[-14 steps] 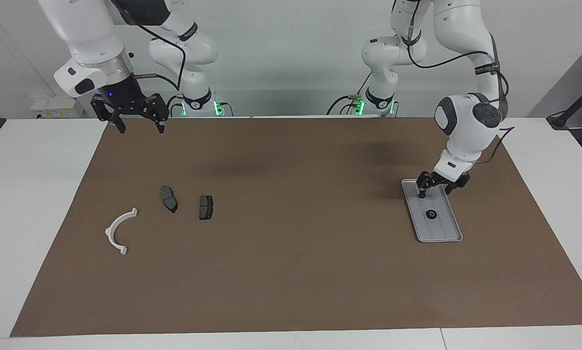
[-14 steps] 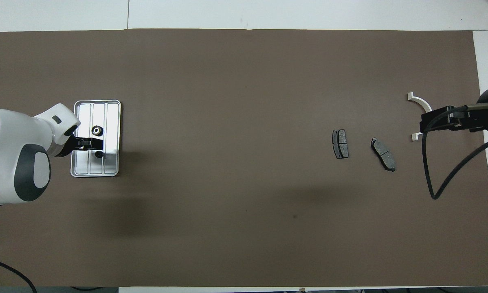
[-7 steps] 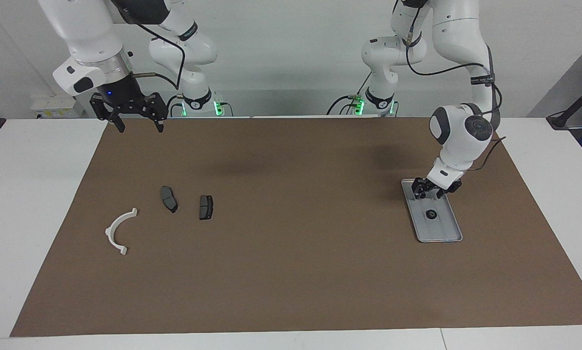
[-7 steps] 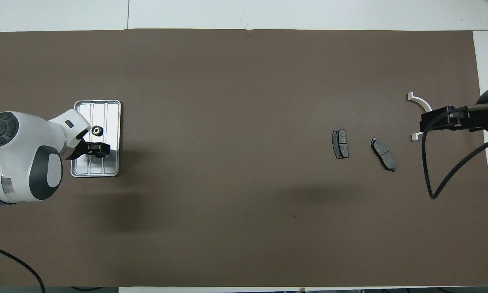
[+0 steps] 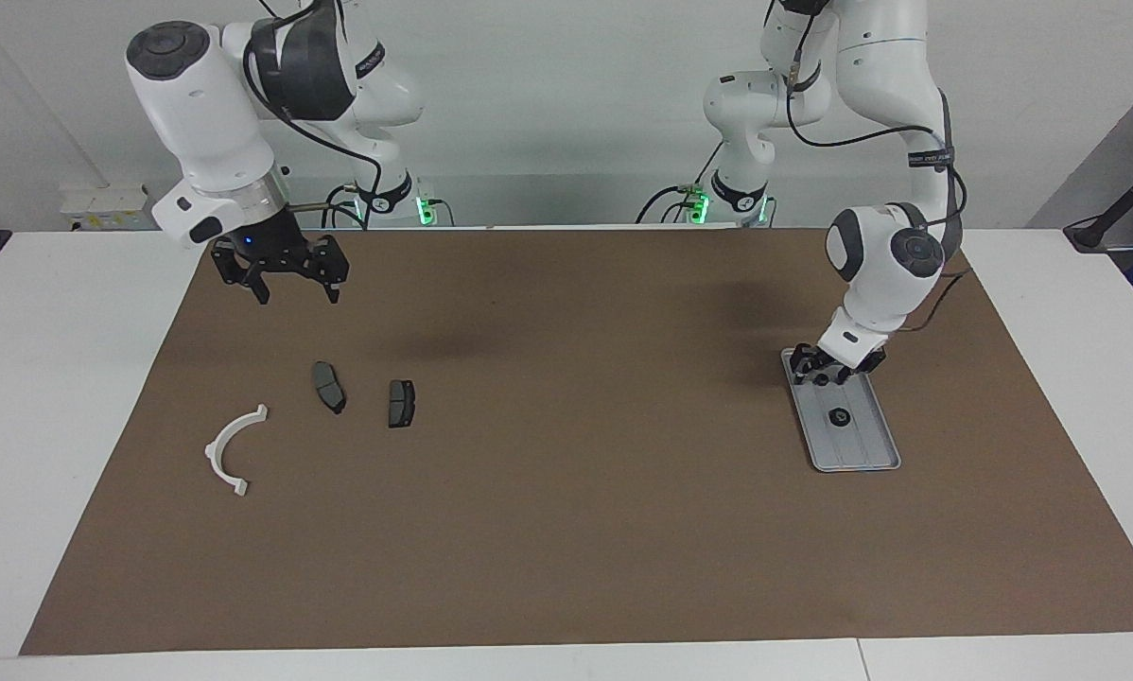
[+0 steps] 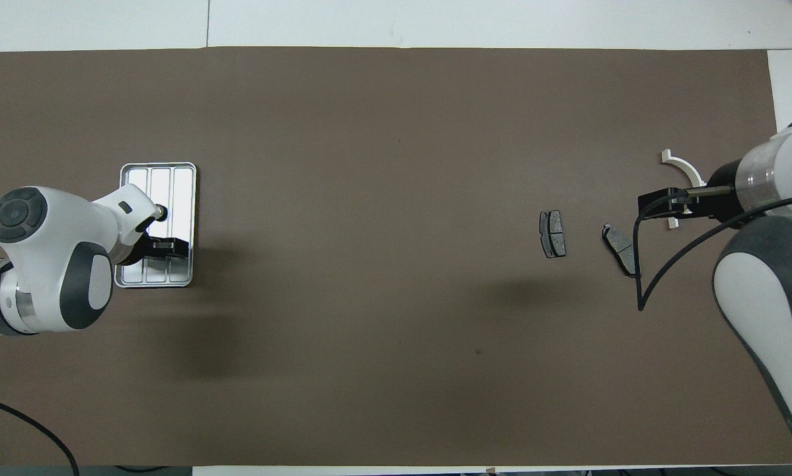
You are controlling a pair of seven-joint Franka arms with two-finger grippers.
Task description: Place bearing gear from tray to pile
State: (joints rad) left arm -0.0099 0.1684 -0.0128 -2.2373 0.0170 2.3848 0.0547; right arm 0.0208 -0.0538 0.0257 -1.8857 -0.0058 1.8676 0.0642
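Facing view: I am holding my left hand [image 5: 827, 371] low over the end of the tray [image 5: 860, 463] that lies nearer to the robots. This hand is mostly open, and I cannot tell whether it is touching the tray. It is not carrying anything.

The bearing gear [image 5: 840, 417], a small dark ring, is lying in the tray near its middle, apart from my left hand. The tray is sitting on the brown mat [image 5: 585, 530] at the left arm's end of the surface [image 5: 46, 378].

I am keeping my right hand [image 5: 295, 288] up in the air over the pile at the right arm's end, open and empty.

The pile is lying on the mat, well apart from the tray. The white bracket [image 5: 229, 445] is resting there, with two dark pads [image 5: 328, 386] just beside each other and a little nearer to the robots than the bracket.

In the overhead view my left wrist is covering part of the bearing gear [image 6: 158, 212] in the tray [image 6: 157, 164]. My right hand [image 6: 660, 201] is showing between the white bracket [image 6: 683, 166] and the dark pads [image 6: 553, 233].
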